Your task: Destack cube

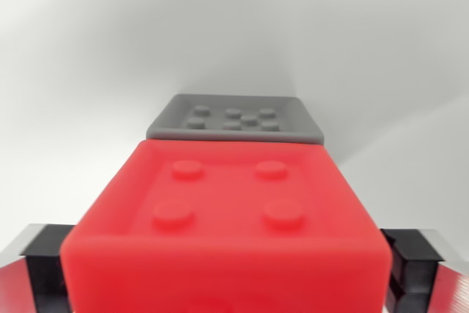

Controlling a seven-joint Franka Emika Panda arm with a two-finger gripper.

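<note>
**Red cube pinched between the fingers**

Red cube fills the near foreground, just in front of the grey cube on the white table. The gripper clamps its two flat side faces. It looks rigid, light and smooth plastic; those sides seem the surest hold.

This looks like a lab or test bench set up for robot trials, not a home or shop. A plain, bare white worktop fills the wrist view from 9 o'clock round to 3 o'clock, evenly lit with only soft shadows. The only things on it are two studded plastic blocks, red at 6 o'clock and grey at centre.
</note>
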